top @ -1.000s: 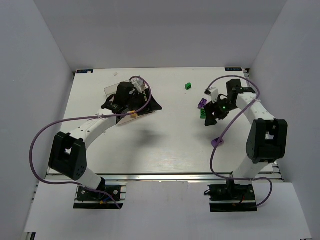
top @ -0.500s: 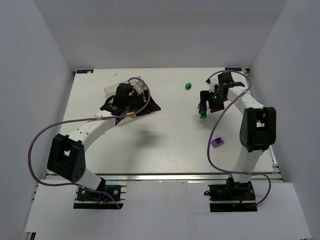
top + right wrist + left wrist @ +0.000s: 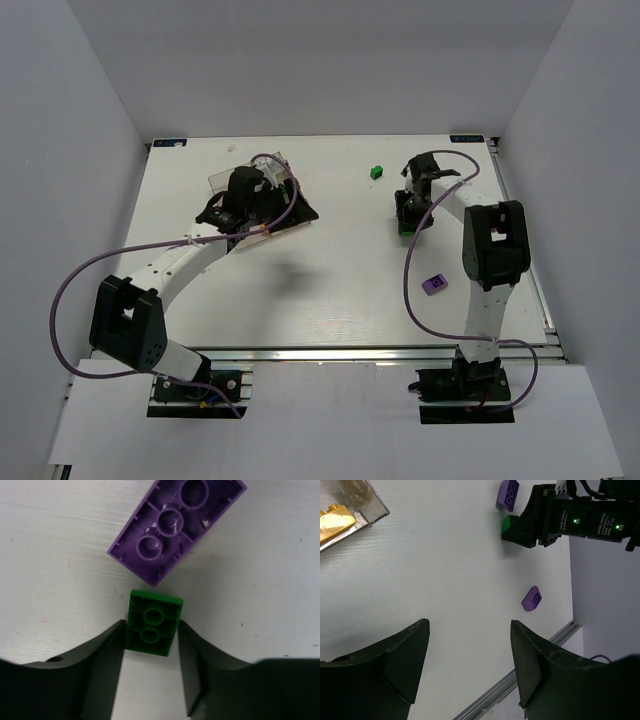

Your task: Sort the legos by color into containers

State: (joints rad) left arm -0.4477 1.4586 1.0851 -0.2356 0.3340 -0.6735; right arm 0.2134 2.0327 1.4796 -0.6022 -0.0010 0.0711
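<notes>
My right gripper [image 3: 151, 632] is shut on a green lego [image 3: 153, 615] that lies studs down on the table, its fingers pressing both long sides. A purple lego [image 3: 175, 527], also upside down, lies just beyond the green one's far edge. From above, the right gripper [image 3: 408, 215] is at the table's back right. Another green lego [image 3: 376, 172] lies to its left, and another purple lego [image 3: 434, 284] lies nearer the front. My left gripper [image 3: 469, 625] hangs open and empty over the table beside the clear containers [image 3: 367, 505], where a yellow lego [image 3: 335, 522] lies in one compartment.
The left arm covers most of the clear tray [image 3: 222, 180] at the back left. The right arm's purple cable [image 3: 412, 290] loops over the table near the loose purple lego. The table's metal front rail [image 3: 520, 672] shows in the left wrist view.
My right gripper has swung left and toward the back, dropped over the green lego and closed on it. The left arm has barely shifted.
</notes>
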